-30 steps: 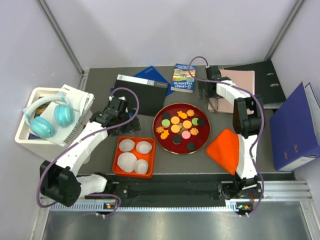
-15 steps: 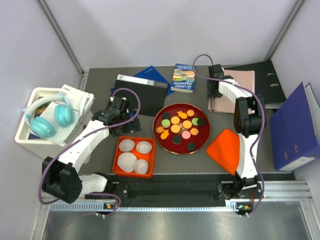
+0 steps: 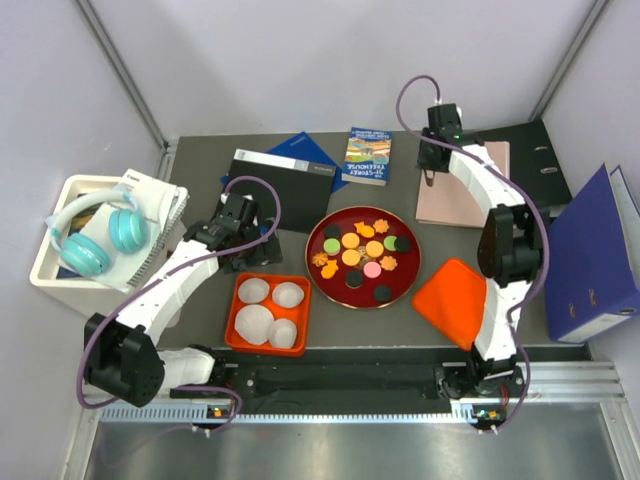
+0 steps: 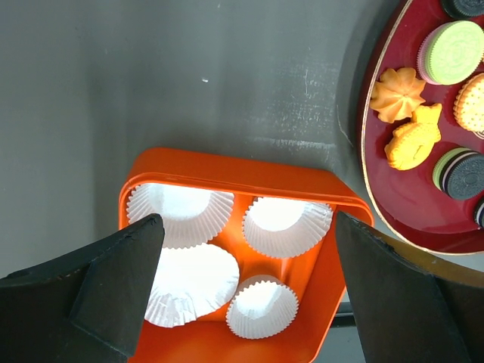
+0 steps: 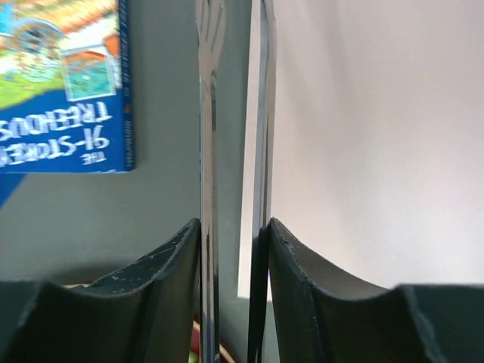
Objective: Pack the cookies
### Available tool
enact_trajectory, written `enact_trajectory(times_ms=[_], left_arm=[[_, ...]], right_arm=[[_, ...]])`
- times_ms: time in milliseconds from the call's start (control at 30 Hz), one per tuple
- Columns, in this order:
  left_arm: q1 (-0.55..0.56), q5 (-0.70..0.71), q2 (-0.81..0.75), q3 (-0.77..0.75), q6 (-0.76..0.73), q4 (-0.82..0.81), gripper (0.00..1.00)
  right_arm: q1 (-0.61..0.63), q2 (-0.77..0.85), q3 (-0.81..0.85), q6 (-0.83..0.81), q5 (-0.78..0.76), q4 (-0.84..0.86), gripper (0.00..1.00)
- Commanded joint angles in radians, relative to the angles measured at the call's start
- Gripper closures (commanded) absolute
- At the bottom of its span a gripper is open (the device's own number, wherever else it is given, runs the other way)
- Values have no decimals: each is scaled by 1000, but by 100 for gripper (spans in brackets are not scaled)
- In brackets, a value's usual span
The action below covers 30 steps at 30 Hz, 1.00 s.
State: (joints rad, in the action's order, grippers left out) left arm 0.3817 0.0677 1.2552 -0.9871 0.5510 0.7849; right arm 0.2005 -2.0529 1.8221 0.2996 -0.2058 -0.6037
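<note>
Steel tongs (image 5: 208, 151) in right jaws

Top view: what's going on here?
Two arms are set up to pack cookies from a red plate into white paper cups in an orange tray. The right pincer is shut on metal tongs, up at the far side by the pink folder, away from the plate. The left pincer hovers open over the tray. All four cups look empty; no cookie is packed yet.
</note>
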Motion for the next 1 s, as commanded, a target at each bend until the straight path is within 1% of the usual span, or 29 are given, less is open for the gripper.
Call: enact_trajectory(times_ms=[0,133,167,267,300,333,367,467,500,600,667,800,867,967], left_arm=[[5,-22,-2,-4,4,-39,1],[5,-45,-11,7,10,-42,1],[5,-51,-19,10,12,-47,1],[6,-62,-36,27,17,-58,1],[6,-62,-39,37,20,-61,1],[6,-95,-43,42,23,-65,1],[6,-100,-51,48,24,-68,1],[8,-118,-65,70,30,-84,1],[8,-120,-68,77,35,-85,1],[9,-121,-86,88,35,-90,1],[11,-118,-99,93,33,-98,1],[9,-117,-106,105,29,-110,1],[9,-118,-102,110,30,-116,1],[11,-129,-96,120,33,-128,1]], right_arm=[[25,155,-6,-13,6,-2,60],[54,206,-50,-31,17,-40,53],[56,214,-56,-34,26,-50,52],[68,261,-133,-33,49,-62,52],[69,279,-154,-31,46,-59,52],[70,308,-179,-30,46,-54,52],[70,324,-228,-27,40,-44,52],[70,367,-303,-30,19,-51,53],[70,381,-325,-30,41,-48,56],[80,474,-431,-30,91,-10,57],[94,542,-489,-24,80,-5,57],[94,612,-550,-1,56,-31,57],[94,617,-575,6,-4,-47,55],[91,577,-578,13,-84,-93,53]])
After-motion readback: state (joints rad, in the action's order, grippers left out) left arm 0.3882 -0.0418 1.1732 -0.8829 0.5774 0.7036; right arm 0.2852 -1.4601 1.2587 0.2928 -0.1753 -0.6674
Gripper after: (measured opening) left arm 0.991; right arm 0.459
